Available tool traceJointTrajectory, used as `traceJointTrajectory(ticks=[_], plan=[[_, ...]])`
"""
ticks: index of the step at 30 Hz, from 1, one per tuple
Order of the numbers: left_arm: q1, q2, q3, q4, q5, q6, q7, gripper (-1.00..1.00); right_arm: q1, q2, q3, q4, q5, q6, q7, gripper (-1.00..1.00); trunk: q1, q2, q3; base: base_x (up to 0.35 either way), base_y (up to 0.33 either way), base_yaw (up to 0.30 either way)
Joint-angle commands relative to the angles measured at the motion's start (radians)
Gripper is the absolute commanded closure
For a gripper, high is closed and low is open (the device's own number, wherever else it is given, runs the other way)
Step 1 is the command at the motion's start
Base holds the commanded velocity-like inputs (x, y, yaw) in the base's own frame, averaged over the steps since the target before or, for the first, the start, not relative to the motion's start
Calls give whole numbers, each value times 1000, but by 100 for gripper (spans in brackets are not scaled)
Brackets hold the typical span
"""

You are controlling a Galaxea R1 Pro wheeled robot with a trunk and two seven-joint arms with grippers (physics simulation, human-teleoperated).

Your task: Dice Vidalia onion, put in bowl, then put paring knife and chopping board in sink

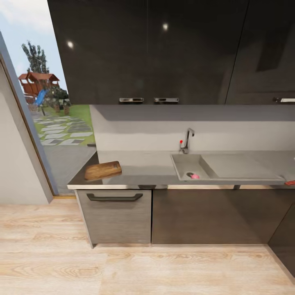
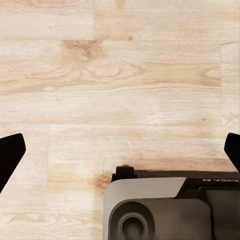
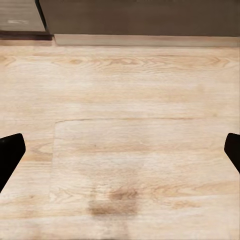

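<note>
In the head view the chopping board (image 1: 103, 170) lies at the left end of the grey countertop (image 1: 143, 170). The pinkish Vidalia onion (image 1: 195, 176) sits in the sink (image 1: 182, 164), close to the drain and the basin's front wall. A red bit at the counter's right edge looks like the paring knife's handle (image 1: 290, 182); its blade is cut off by the picture's edge. The bowl is out of view. My left gripper (image 2: 120, 152) and right gripper (image 3: 120, 152) both hang open over the pale wood floor, holding nothing, some way short of the counter.
The steel tap (image 1: 187, 141) stands behind the basin, with the drainboard (image 1: 237, 166) to its right. Dark upper cabinets (image 1: 164, 49) overhang the counter. A drawer front with a black handle (image 1: 114, 197) is below the board. The robot's base (image 2: 170, 210) shows under the left gripper. Cabinet fronts (image 3: 140, 17) face the right gripper.
</note>
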Motion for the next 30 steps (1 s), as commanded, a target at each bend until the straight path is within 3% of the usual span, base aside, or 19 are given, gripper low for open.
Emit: traceJointTrajectory(ticks=[1,30], plan=[[0,0,1,-1,1,0,-1,-100,0,0,1,0,1,-2,-3,-100,-4,6,2,0,0,0],[0,0,1,1,1,0,0,-100,0,1,2,1,1,-2,-3,-100,-115,209,93,0,0,0]])
